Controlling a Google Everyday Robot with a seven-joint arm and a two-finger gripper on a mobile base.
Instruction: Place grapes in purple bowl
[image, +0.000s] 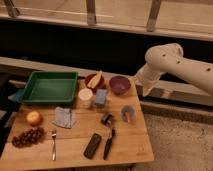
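Flanking the round purple bowl (120, 84), the pale hand (142, 86) hangs.

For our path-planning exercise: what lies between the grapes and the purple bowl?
The grey cloth, white cup and blue block lie along the line from grapes to purple bowl. The gripper hangs beside that bowl, at the table's edge.
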